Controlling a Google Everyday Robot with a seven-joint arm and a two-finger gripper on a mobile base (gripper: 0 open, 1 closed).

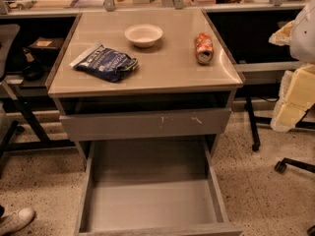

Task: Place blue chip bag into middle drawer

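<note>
Middle drawer [150,205] unobstructed from above; claw [291,104] far right.

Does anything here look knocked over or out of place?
The orange soda can lies on its side on the cabinet top, near the right edge. The blue chip bag is crumpled. The middle drawer stands open and empty. The gripper is partly in view.

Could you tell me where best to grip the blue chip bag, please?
Likely from above, pinching the crumpled right end of the blue chip bag: it lies flat on the tabletop, and only those raised folds offer purchase. The gripper is partly in view.
</note>
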